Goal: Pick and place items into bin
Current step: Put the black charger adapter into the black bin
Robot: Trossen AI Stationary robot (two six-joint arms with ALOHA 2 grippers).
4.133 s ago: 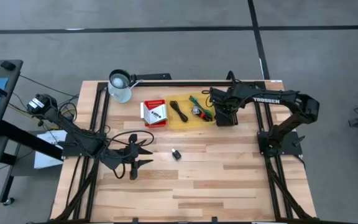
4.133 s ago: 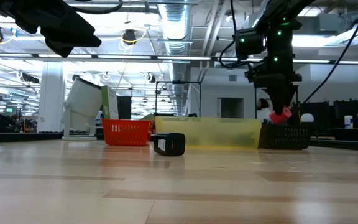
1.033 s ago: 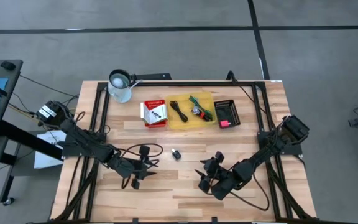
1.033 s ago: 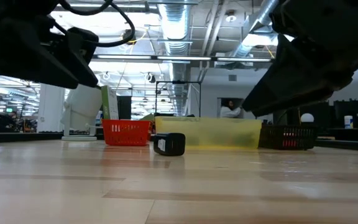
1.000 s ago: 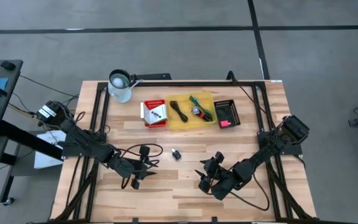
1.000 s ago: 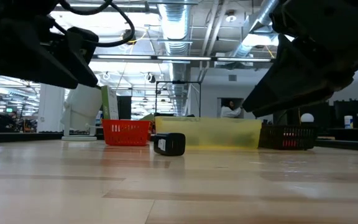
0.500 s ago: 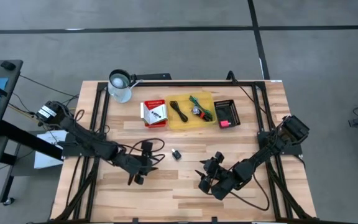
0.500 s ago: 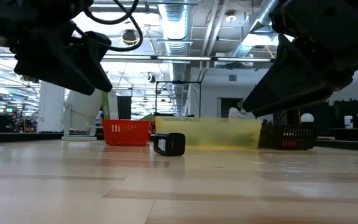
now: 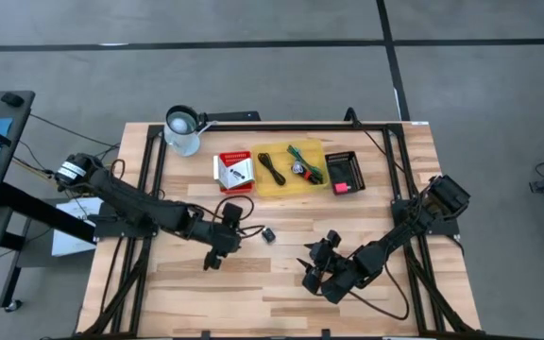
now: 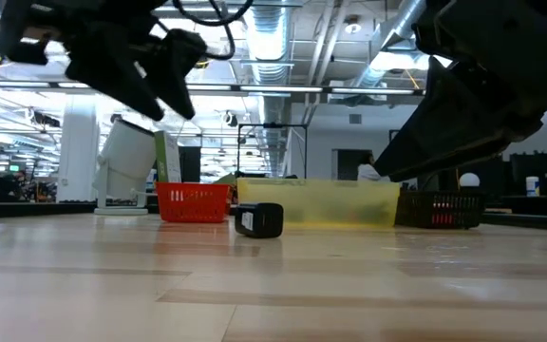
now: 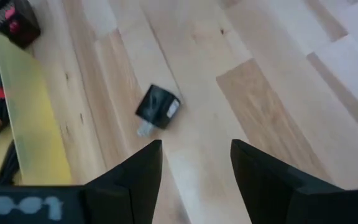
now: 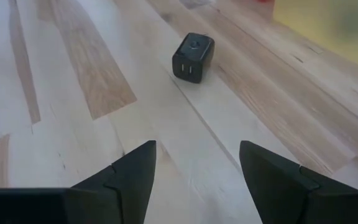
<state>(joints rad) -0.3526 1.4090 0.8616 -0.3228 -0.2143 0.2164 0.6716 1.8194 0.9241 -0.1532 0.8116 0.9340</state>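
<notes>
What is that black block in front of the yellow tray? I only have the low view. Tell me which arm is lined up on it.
Observer: It is a small black plug adapter, lying alone on the table. From above it sits between the two arms, and the left gripper looks nearer.
Operator: Report the left fingers.
Observer: Open. In the left wrist view the adapter lies ahead of the gap between them, untouched.
Operator: Now the right.
Observer: The right gripper is open too and holds nothing. It faces the adapter from the other side.
</notes>
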